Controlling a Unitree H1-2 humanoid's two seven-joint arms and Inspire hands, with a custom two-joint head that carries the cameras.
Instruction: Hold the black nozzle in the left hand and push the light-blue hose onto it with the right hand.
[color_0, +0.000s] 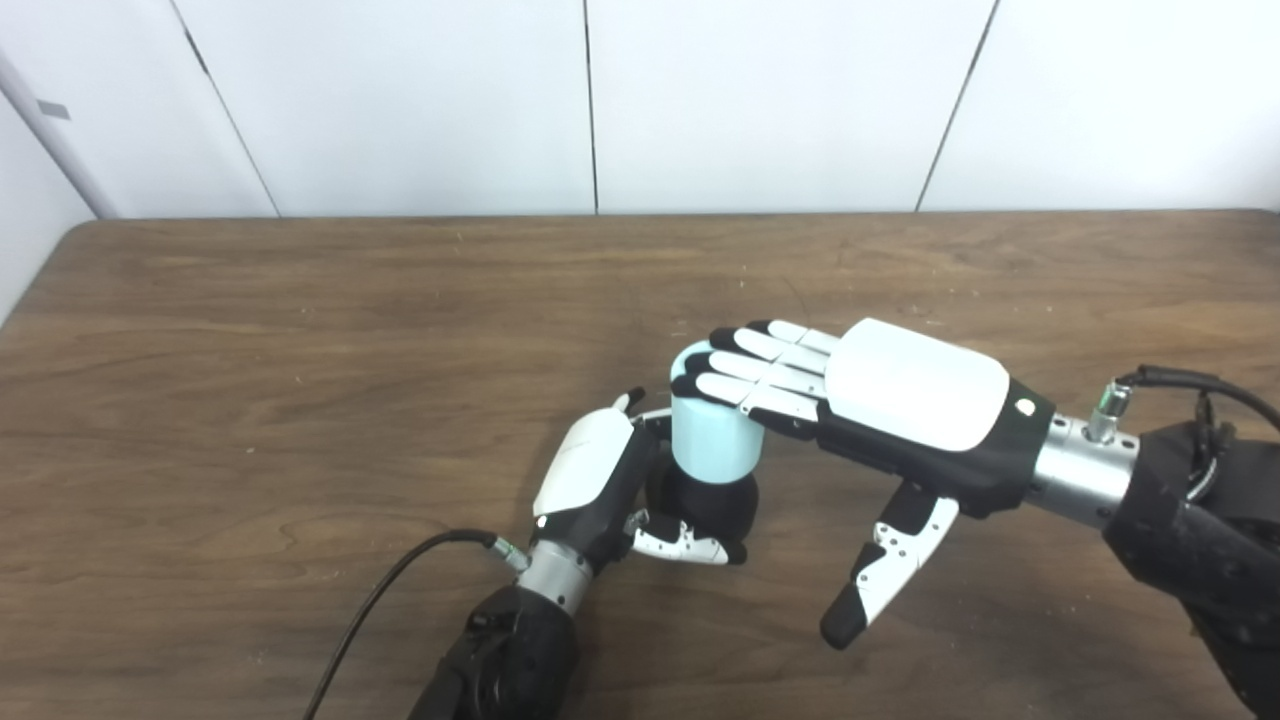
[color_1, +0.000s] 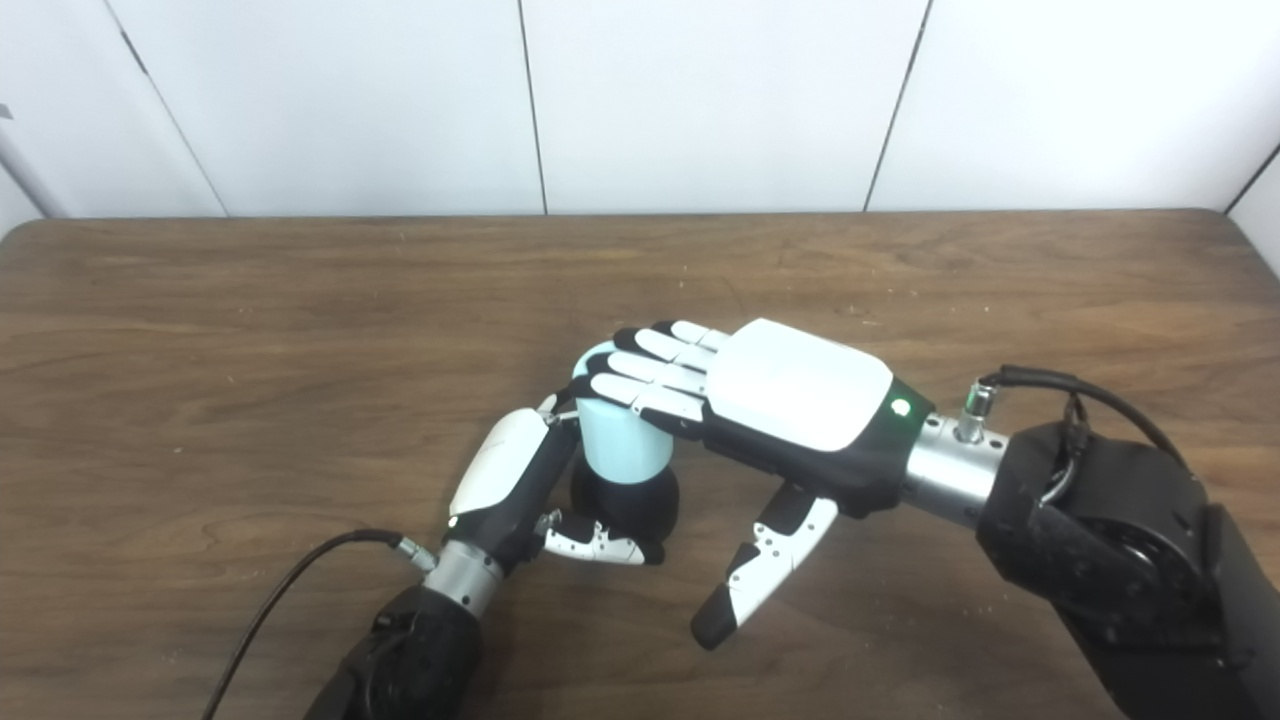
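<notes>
Wood table under white wall panels; at frame centre the left hand grips the nozzle, hose seated atop it. Right hand lies flat, fingers extended on the hose, grasping nothing. Press straight down, keeping the nozzle steady.

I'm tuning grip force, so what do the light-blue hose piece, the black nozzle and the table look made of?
The light-blue hose piece looks like smooth matte plastic or rubber: even colour, soft sheen. The rounded black nozzle under it looks like matte plastic or rubber; too dark to tell. The brown table shows wood grain, possibly laminate.
</notes>
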